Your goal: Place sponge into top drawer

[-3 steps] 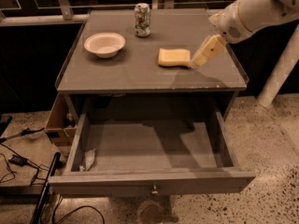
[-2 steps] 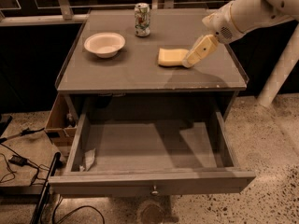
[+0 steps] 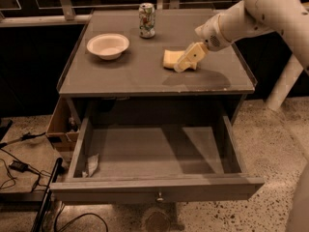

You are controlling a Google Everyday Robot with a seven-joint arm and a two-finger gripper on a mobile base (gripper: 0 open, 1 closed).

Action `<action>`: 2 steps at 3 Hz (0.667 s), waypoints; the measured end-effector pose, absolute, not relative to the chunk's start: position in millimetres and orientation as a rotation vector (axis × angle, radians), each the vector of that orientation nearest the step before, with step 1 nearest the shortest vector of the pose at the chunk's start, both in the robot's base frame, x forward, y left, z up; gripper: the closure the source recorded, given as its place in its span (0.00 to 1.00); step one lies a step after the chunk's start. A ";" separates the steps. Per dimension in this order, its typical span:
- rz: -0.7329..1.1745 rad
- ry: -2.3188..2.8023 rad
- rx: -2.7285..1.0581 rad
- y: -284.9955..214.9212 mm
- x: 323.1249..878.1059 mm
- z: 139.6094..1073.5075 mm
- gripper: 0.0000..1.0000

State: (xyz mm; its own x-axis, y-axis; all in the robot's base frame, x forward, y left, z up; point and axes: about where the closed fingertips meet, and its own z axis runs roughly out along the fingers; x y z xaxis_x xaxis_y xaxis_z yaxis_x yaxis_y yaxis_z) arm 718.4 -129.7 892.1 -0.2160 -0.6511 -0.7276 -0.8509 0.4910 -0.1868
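Sponge [image 3: 170,58]: pale yellow, lies flat on the grey worktop [image 3: 130,74], right of centre, about mid-depth. Not in the drawer.

Gripper [image 3: 179,67]: cream, comes in from the right and slants down-left toward the sponge. Its tip overlaps the sponge's right and near side, so that part of the sponge is hidden; the left part shows clear. Whether it touches the sponge can't be confirmed. Whether the gripper is open or closed on the sponge: cannot tell from this angle. White arm [image 3: 251,16] runs up and out at the top right corner.

Also on the worktop: white bowl [image 3: 107,45] at far left, well apart from the sponge; drink can [image 3: 147,20] upright at the far edge, centre, behind and left of the sponge.

Top drawer [image 3: 154,187]: below the worktop, pulled fully out toward the near side, flat grey bottom in view, small knob [image 3: 158,195] at front centre. A crumpled pale scrap [image 3: 91,165] sits in its near left corner.

Counts: one sponge, one bowl, one can, one open drawer, one scrap, one arm with one gripper.

Room: speckled stone-like floor [image 3: 270,144] on the right. Brown box [image 3: 59,124] tucked at the left under the worktop. Black cables [image 3: 19,151] and a small black adapter [image 3: 18,166] on the floor at left. White post [image 3: 285,81] at right. Dark glass with a pale rail [image 3: 43,20] behind the far edge.
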 end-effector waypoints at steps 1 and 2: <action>0.341 1.973 -1.203 -124.8 740.2 868.9 0.00; 0.356 1.995 -1.188 -121.2 751.3 853.5 0.00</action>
